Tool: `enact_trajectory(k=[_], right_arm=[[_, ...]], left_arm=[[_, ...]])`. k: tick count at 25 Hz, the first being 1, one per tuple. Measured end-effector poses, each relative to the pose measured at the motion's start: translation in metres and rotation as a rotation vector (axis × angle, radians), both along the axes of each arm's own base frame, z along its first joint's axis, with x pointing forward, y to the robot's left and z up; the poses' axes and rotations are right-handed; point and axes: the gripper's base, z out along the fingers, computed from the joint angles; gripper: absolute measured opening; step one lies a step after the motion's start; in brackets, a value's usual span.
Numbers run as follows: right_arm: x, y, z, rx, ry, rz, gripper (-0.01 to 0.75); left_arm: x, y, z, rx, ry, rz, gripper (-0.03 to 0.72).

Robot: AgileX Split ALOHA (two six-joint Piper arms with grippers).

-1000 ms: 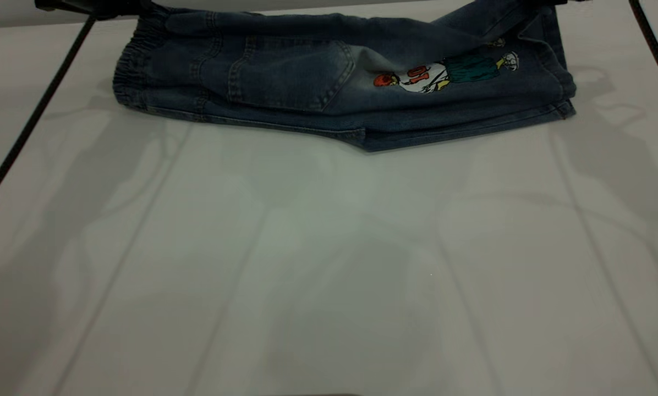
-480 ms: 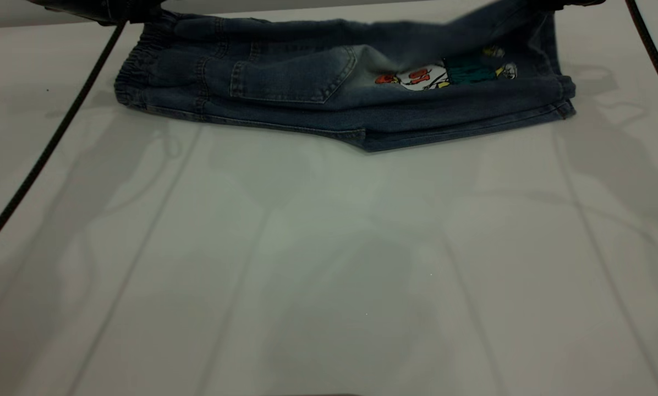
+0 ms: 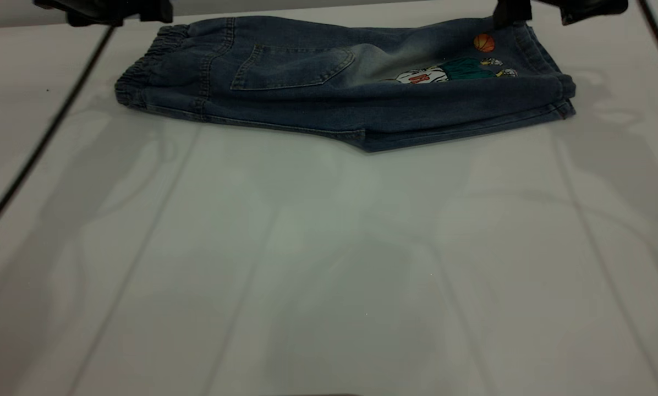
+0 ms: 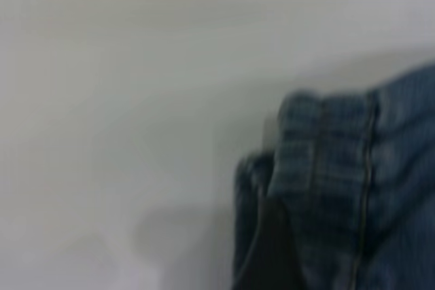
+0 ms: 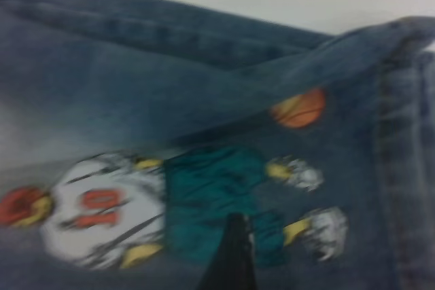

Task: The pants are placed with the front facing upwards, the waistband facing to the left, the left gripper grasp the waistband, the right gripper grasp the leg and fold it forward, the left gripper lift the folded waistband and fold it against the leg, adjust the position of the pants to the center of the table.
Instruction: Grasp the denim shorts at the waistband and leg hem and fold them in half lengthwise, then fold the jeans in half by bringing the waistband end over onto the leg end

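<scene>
**Ana:** Left gripper (image 3: 114,11) sits at the far left edge of the table (image 3: 329,264), just off the waistband (image 3: 142,71). Its wrist view shows one dark finger (image 4: 272,249) against the gathered denim, but the jaws aren't closed on it.

**Ben:** And the other one?

**Ana:** The right gripper (image 3: 560,8) hangs over the far right corner, above the leg hem. From its own camera a single dark fingertip (image 5: 231,256) lies over the cartoon print (image 5: 170,208); it isn't gripping cloth either.

**Ben:** So where do the pants (image 3: 345,82) lie between them?

**Ana:** At the far side of the table, long axis running left to right, waistband toward the left arm, hems toward the right. They look folded lengthwise, one leg over the other.

**Ben:** Then the next fold runs along that axis?

**Ana:** I'd judge so: the left arm is nearer the waistband and would carry it rightward onto the leg.

**Ben:** How does the cloth look?

**Ana:** Blue denim, a back pocket (image 3: 293,66) facing up, a faded patch beside it, an orange basketball (image 3: 483,42) near the hem.
</scene>
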Motion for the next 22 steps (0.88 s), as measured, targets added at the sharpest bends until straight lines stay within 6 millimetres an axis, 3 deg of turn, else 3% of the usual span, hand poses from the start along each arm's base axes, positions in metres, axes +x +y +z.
enact_trajectory(k=[5,9,13,22], right_arm=[[0.002,0.022,0.018,0.077,0.110,0.134,0.602],[0.000,0.041,0.024,0.093,0.143,0.208,0.591],[-0.006,0.062,0.024,0.089,0.150,0.261,0.591],[-0.015,0.089,0.024,0.074,0.154,0.343,0.591]], left_arm=[[0.002,0.029,0.011,0.006,0.187,0.058,0.535],[0.004,0.050,0.014,-0.016,0.207,0.122,0.537],[0.010,0.052,0.009,-0.022,0.208,0.129,0.537],[0.033,0.036,-0.043,-0.096,0.323,0.132,0.537]])
